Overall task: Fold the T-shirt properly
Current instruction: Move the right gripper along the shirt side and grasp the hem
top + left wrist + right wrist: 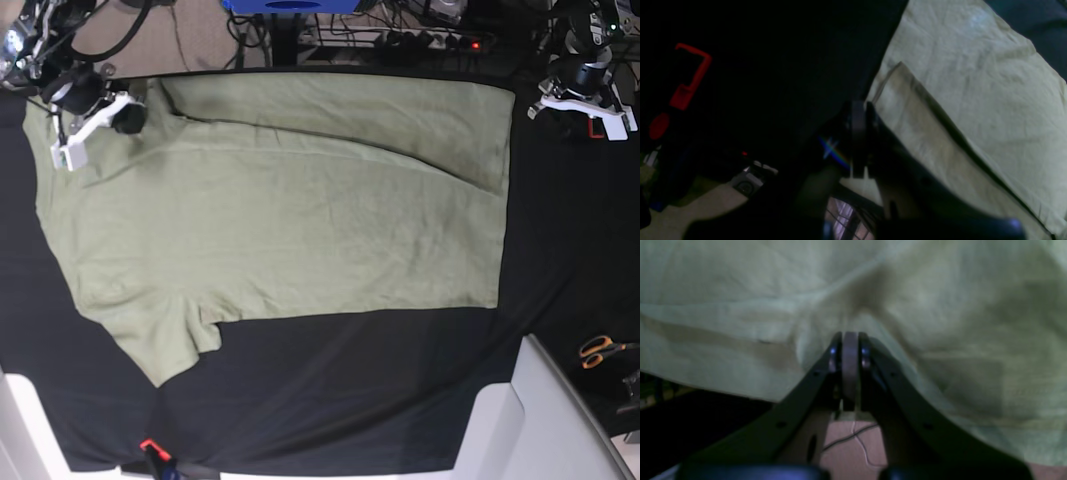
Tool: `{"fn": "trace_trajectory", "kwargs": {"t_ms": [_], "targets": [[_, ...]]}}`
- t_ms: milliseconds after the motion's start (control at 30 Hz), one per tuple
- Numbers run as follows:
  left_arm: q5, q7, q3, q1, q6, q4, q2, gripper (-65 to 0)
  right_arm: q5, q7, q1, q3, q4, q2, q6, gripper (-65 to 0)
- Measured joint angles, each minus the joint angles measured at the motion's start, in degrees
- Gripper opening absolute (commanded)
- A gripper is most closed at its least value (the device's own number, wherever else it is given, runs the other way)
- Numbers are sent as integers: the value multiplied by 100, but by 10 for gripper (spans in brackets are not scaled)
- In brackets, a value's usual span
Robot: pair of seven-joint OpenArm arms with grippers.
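The T-shirt (290,210) is spread on the black cloth (350,390), long axis running between the arms, with the left gripper (858,110) shut and empty in the air beside its folded far corner and the right gripper (850,340) pinched on its fabric.

Table covered by black cloth (350,390). Pale green T-shirt (290,230) lies spread flat on it, far edge folded over, one sleeve toward near left. Orange-handled scissors (600,350) rest at right edge.
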Motion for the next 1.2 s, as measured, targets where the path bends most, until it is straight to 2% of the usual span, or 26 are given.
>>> {"fn": "trace_trajectory", "kwargs": {"t_ms": [200, 467, 700, 767, 833, 867, 933, 1000, 1100, 1133, 1200], "targets": [[2, -4, -2, -4, 2, 0, -7, -650, 13, 55, 516, 9, -820, 234, -13, -644], [0, -4, -7, -15, 0, 0, 4, -650, 48, 195, 824, 2, -1191, 295, -2, -644], [0, 2, 11, -236, 7, -68, 0, -650, -22, 186, 872, -9, 138, 350, -9, -642], [0, -2, 22, -262, 0, -103, -2, -650, 44, 131, 1209, -26, 179, 634, 79, -642], [7, -4, 22, -267, 7, -109, -20, -650, -7, 197, 1757, -15, -236, 1043, -2, -635], [4, -4, 20, -289, 4, -114, -22, -650, 17, 240, 2065, -9, -579, 1272, -122, -609], [9, -2, 24, -310, -2, -114, 7, -650, -90, 531, 2603, -85, -1318, 1672, -601, -512], [4, -2, 33, -315, 0, -114, 4, -650, -348, 868, 3045, -470, -2142, 2083, -623, -357], [4, -4, 24, -286, 11, -114, -7, -650, -874, 1644, 3652, -1215, -3383, 2312, -623, -164], [2, -4, 26, -291, 11, -114, 9, -650, -1003, 1869, 3823, -1349, -3744, 2304, -584, -132], [4, -4, 24, -280, 0, -114, 17, -650, -1281, 2505, 4129, -1576, -4572, 2295, -603, -128]]}}
